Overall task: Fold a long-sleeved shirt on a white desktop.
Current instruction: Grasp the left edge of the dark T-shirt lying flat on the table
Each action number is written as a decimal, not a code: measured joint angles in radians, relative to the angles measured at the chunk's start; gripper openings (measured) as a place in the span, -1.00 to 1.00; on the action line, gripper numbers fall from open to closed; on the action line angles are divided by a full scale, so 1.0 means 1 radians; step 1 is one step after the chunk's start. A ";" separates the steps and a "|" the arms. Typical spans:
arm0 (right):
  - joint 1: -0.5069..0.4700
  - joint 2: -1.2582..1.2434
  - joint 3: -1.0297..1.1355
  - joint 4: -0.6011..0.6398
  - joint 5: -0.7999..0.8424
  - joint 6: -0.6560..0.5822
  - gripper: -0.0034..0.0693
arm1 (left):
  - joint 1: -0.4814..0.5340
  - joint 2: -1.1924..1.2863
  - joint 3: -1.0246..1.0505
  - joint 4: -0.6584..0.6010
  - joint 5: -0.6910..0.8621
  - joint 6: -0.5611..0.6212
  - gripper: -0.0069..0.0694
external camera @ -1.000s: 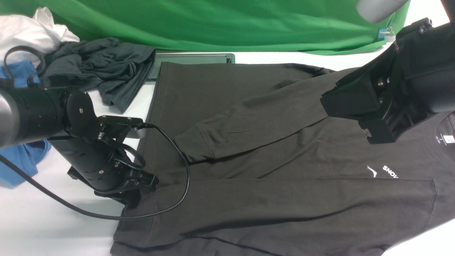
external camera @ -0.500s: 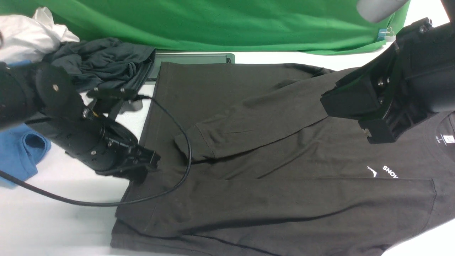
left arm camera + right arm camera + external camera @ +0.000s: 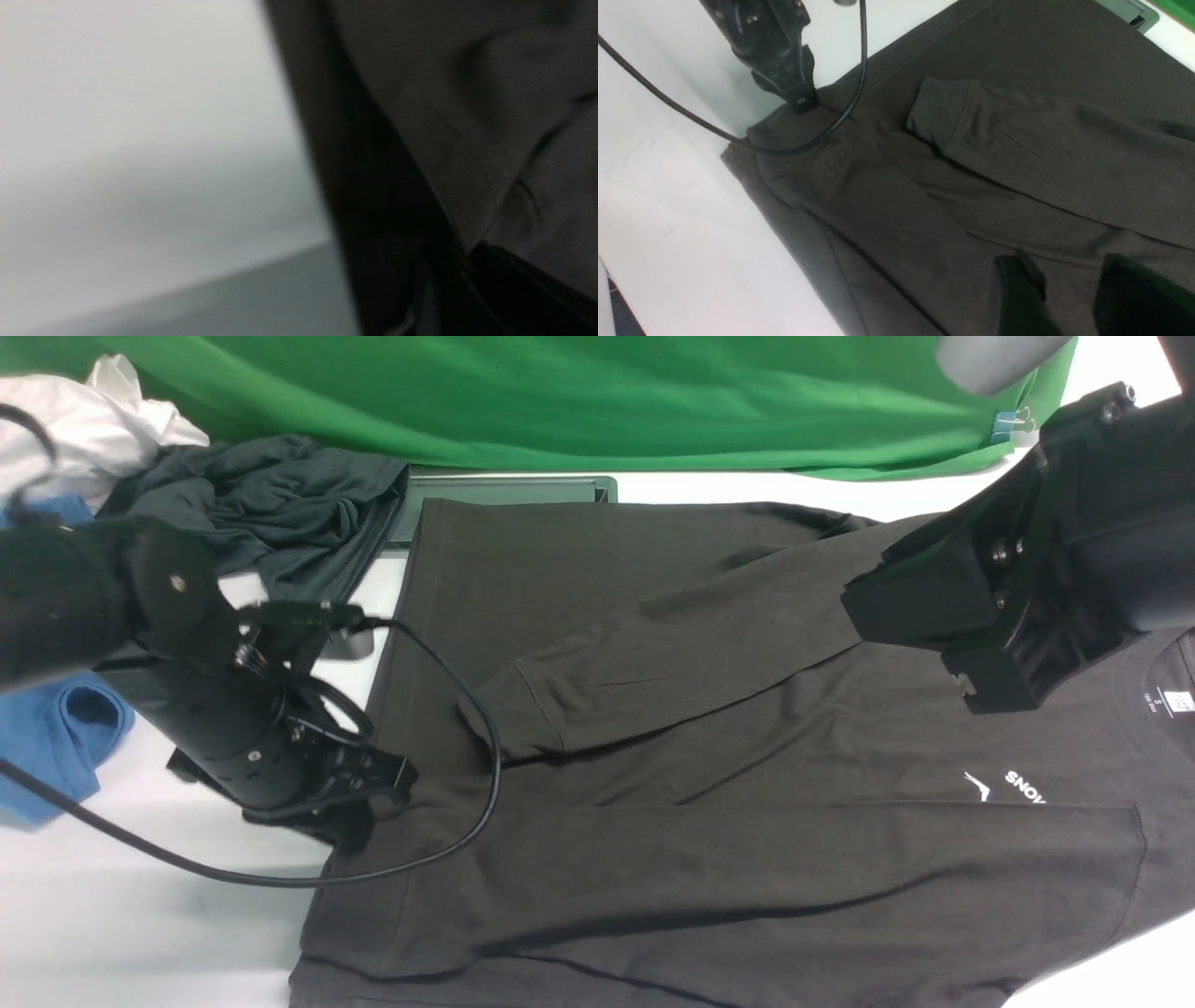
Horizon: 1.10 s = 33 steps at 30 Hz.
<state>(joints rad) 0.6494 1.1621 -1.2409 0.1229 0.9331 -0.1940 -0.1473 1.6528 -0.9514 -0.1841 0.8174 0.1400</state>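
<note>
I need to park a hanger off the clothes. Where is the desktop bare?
Widest bare white desktop: the near-left corner, bordered by the long-sleeved shirt hem and a black cable. A thin strip runs between shirt and green backdrop at far right. Crowded: far left, with the dark grey garment and blue shirt.

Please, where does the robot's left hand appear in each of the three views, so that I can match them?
Front view: the left hand is at the lower left, pinching the hem of the long-sleeved shirt.
Left wrist view: only its dark fingers show, blurred, against the shirt fabric.
Right wrist view: the hand grips the hem beside the looping black cable.
Shared landmark: the hem's edge against the white desktop.
</note>
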 joint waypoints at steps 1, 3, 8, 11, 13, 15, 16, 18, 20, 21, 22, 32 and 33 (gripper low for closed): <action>0.000 0.000 0.000 0.000 0.000 0.000 -0.24 | 0.000 0.022 0.000 0.042 -0.007 -0.047 -0.51; 0.000 0.000 0.000 0.000 0.000 0.000 -0.24 | 0.000 0.036 0.000 0.067 -0.016 -0.072 -0.42; 0.000 0.000 0.000 0.000 0.000 0.000 -0.24 | 0.000 0.029 0.000 0.086 0.005 -0.094 0.01; 0.000 0.000 0.000 0.000 0.000 0.000 -0.24 | 0.000 0.004 0.000 0.086 0.069 -0.097 0.26; 0.000 0.000 0.000 0.000 0.000 0.000 -0.24 | 0.000 -0.036 0.012 0.077 0.110 -0.099 0.39; 0.000 0.000 0.000 0.000 0.000 0.000 -0.24 | 0.000 -0.095 0.065 0.032 0.097 -0.110 0.50; 0.000 0.000 0.000 0.000 0.000 0.000 -0.24 | 0.000 -0.117 0.097 0.012 0.078 -0.112 0.52; 0.000 0.000 0.000 0.000 0.000 0.000 -0.24 | 0.000 -0.140 0.146 -0.014 0.049 -0.112 0.53; 0.000 0.000 0.000 0.000 0.000 0.000 -0.24 | 0.000 -0.152 0.204 -0.035 -0.003 -0.111 0.52; 0.000 0.000 0.000 0.000 -0.001 0.000 -0.24 | 0.000 -0.150 0.234 -0.043 -0.043 -0.110 0.50; 0.000 0.000 0.000 0.000 -0.001 0.000 -0.24 | 0.000 -0.150 0.237 -0.043 -0.043 -0.110 0.50; 0.000 0.000 0.000 0.000 -0.003 0.000 -0.24 | 0.000 -0.149 0.249 -0.061 -0.116 -0.103 -0.12; 0.000 0.000 0.000 0.000 -0.003 0.000 -0.24 | 0.000 -0.149 0.249 -0.061 -0.114 -0.103 -0.18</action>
<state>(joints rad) 0.6494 1.1621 -1.2409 0.1229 0.9304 -0.1940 -0.1473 1.5035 -0.7023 -0.2450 0.7038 0.0365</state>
